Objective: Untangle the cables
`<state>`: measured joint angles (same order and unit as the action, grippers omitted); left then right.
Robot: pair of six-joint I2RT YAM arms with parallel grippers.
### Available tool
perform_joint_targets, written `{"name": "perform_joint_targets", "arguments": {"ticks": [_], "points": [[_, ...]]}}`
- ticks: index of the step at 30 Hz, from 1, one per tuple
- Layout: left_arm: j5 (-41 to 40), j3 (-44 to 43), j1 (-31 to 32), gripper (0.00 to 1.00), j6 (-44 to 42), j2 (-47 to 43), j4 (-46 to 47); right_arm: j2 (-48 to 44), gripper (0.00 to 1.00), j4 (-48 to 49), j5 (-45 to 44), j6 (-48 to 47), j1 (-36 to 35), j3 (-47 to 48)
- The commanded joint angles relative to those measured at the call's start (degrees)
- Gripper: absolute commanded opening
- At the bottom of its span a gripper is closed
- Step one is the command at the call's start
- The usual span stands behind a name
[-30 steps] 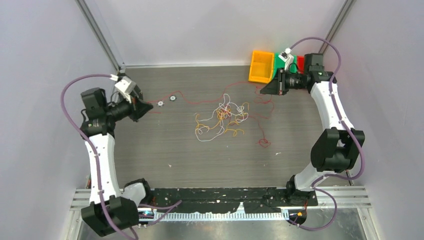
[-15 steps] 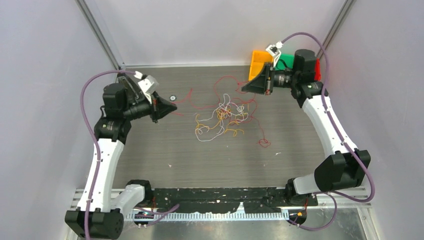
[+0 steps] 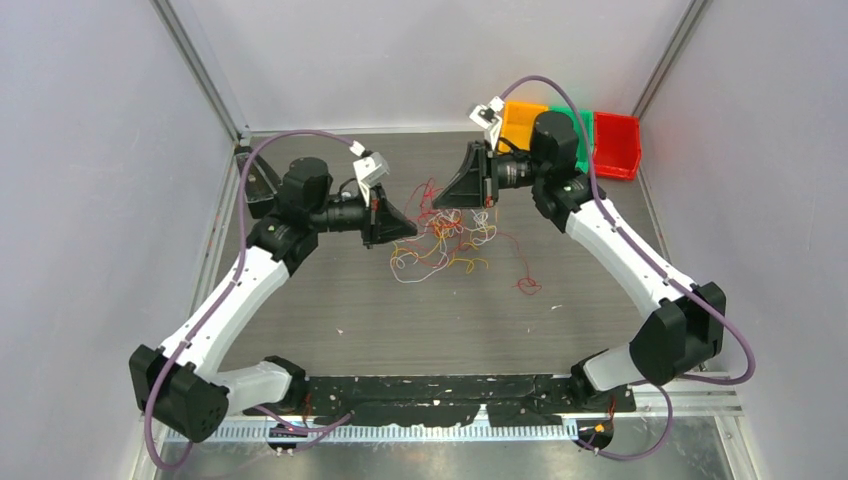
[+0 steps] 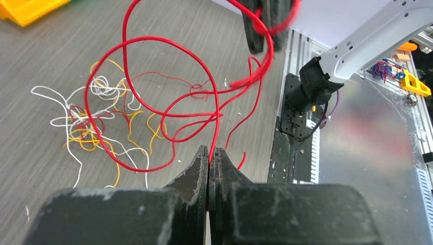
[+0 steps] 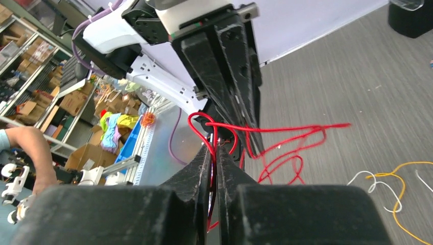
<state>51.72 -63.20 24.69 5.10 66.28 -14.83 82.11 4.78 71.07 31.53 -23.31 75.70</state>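
Dark wood-grain table [image 3: 400,320], cable work at its centre.
The left gripper [image 4: 209,153] and right gripper [image 5: 214,148] each clamped shut on the thin red cable [image 4: 218,112], looped above the white and yellow-orange wire tangle [image 3: 445,250]; drawing apart slowly, kept high, looked safest.

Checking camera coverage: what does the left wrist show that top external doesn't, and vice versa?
Left wrist only: the left gripper seen close up, pinched shut on the red cable, which climbs in loops to the right gripper.
Top external only: the green bin, the red bin, both whole arms, and a small red curl lying apart from the pile.
Shared: the two grippers, the white and yellow tangle, the orange bin.
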Motion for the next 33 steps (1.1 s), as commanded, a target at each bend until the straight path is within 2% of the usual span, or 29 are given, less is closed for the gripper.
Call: {"name": "perform_joint_targets", "arguments": {"ticks": [1, 8, 14, 17, 24, 26, 27, 28, 29, 31, 33], "points": [[-1.7, -1.0, 1.8, 0.0, 2.4, 0.9, 5.4, 1.0, 0.16, 7.5, -0.4, 4.0, -2.2, -0.9], [-2.2, 0.8, 2.7, 0.0, 4.5, 0.1, 8.7, 2.6, 0.2, 12.8, -3.7, 9.8, -2.7, -6.2], [-1.6, 1.3, 3.8, 0.0, 4.3, -0.3, 8.0, 2.6, 0.31, 13.0, -6.8, 9.4, -2.8, -6.6], [-2.0, 1.5, 3.8, 0.0, 4.3, -0.5, 8.2, 3.1, 0.34, 14.1, -7.0, 12.3, -2.9, -7.4], [-2.3, 2.3, 4.4, 0.0, 3.2, -1.1, 8.5, 5.1, 0.48, 31.1, -7.3, 28.1, -2.9, -13.1], [-2.5, 2.3, 4.6, 0.0, 3.1, -1.4, 8.4, 5.6, 0.45, 31.6, -7.2, 28.5, -2.9, -13.3], [-2.6, 2.2, 4.5, 0.0, 3.1, -1.5, 8.3, 5.8, 0.32, 31.8, -7.2, 28.4, -2.9, -13.2], [-2.8, 1.9, 4.5, 0.0, 2.6, -1.9, 7.3, 5.9, 0.25, 31.8, -6.6, 28.3, -2.8, -13.0], [-3.6, 1.5, 4.2, 0.0, 1.4, -2.4, 5.9, 5.9, 0.12, 31.5, -6.3, 28.2, -2.7, -12.6], [-4.1, 1.2, 1.7, 0.0, 0.6, -4.0, 4.1, 5.5, 0.06, 30.2, -5.0, 27.6, -1.8, -12.3], [-3.9, 0.9, -3.2, 0.0, 1.2, -5.8, 3.7, 4.4, 0.05, 26.5, -3.6, 25.3, 0.4, -12.6]]}}
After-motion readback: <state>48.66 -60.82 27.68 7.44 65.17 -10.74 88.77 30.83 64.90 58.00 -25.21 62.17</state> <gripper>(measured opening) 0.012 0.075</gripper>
